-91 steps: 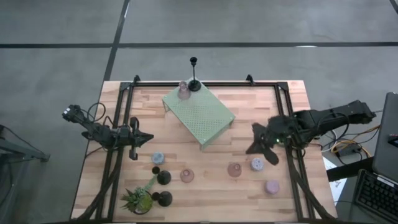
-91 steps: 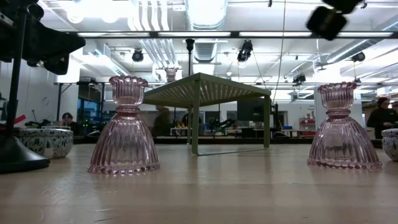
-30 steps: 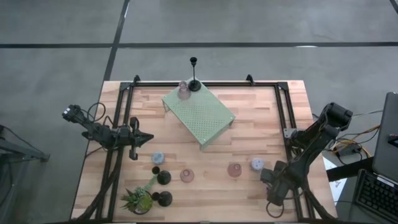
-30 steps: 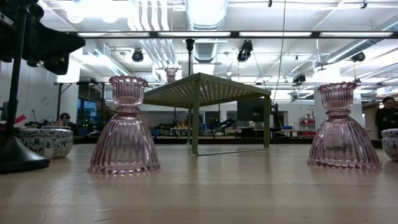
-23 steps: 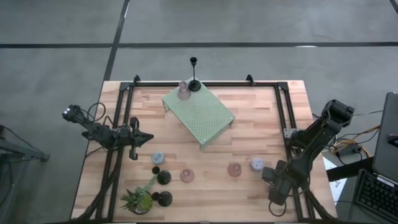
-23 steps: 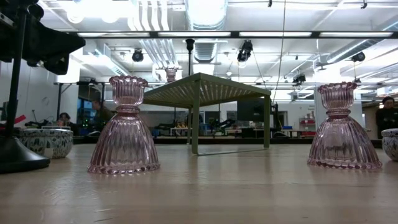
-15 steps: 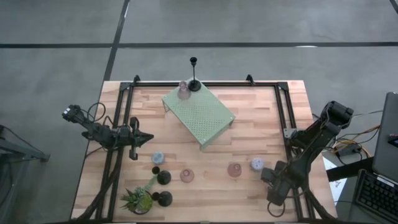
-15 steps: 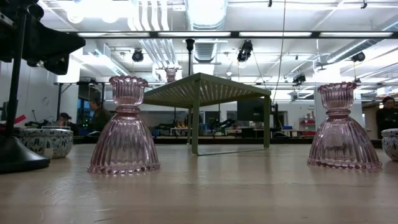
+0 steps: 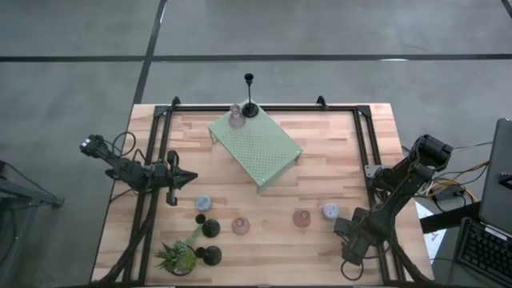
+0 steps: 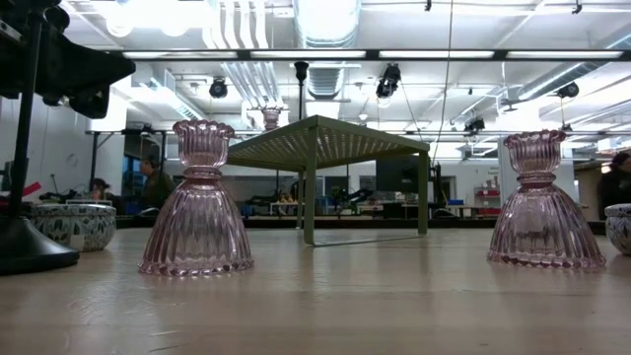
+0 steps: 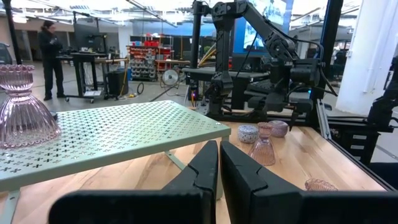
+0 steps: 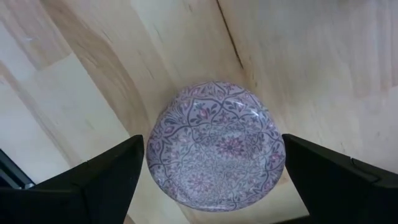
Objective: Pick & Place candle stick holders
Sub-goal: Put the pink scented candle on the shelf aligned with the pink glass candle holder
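Where the wooden table [image 9: 320, 152] ends, grey floor [image 9: 320, 32] surrounds it.

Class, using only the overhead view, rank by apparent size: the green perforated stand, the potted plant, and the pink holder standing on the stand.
1. Green perforated stand, clearly largest.
2. Potted plant.
3. Pink holder on the stand, smallest.

Pink floral-patterned cup [image 12: 216, 146], green perforated stand [image 9: 256, 148] (cross-shaped holes)

overhead, table-level, 2 wrist cameras
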{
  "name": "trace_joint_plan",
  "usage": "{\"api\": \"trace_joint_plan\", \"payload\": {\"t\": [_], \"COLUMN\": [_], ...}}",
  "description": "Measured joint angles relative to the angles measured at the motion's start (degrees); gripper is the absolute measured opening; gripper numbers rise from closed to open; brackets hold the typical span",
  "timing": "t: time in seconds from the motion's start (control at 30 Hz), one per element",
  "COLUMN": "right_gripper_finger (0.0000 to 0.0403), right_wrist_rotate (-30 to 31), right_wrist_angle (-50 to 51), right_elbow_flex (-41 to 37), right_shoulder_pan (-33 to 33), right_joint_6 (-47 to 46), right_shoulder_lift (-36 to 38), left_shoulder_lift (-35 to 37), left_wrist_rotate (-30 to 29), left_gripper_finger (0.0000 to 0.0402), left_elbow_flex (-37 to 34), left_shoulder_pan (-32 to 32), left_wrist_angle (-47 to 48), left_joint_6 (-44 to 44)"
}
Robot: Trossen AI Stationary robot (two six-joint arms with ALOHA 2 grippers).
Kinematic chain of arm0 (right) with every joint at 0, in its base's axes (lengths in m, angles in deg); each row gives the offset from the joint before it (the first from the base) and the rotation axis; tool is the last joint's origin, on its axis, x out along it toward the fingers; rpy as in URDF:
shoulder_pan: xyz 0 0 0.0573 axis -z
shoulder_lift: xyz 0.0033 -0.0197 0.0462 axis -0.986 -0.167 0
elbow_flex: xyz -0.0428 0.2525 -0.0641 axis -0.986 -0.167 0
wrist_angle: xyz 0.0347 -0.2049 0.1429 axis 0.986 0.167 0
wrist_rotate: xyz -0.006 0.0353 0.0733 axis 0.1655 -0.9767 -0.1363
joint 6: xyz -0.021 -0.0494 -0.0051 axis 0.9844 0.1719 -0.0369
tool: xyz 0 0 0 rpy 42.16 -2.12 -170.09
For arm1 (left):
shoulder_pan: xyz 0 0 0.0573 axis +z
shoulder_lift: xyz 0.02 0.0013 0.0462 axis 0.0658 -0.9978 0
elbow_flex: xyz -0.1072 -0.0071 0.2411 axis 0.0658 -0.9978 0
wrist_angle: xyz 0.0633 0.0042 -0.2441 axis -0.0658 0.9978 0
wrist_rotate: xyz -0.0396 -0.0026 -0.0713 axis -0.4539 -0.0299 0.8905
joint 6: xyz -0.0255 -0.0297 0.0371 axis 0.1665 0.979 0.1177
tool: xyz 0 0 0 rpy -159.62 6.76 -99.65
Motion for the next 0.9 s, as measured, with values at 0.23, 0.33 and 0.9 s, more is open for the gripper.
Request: {"api": "trace_joint_plan", "payload": {"t": [0.23,0.33,0.9], "right_gripper_finger": [0.0344,0.0316,0.0298], "right_wrist_rotate": [0.0,0.0,0.4], "right_wrist_angle": [-0.1,-0.1,-0.4], "right_elbow_flex": [0.0,0.0,1.0], "right_shoulder_pan": [0.0,0.0,0.0], "right_joint_6": [0.1,0.3,1.0], "right_shoulder_lift": [-0.1,-0.1,0.0], "left_shoulder_lift": [0.0,0.0,0.0], "left_wrist_rotate": [0.0,0.0,0.0], "left_gripper_finger": [0.0021,0.0021,0.0021], "left_elbow_flex": [0.0,0.0,0.0], "left_shoulder_pan": [0.0,0.0,0.0], "left_wrist_angle": [0.0,0.0,0.0], "left_joint_6": [0.0,0.0,0.0]}}
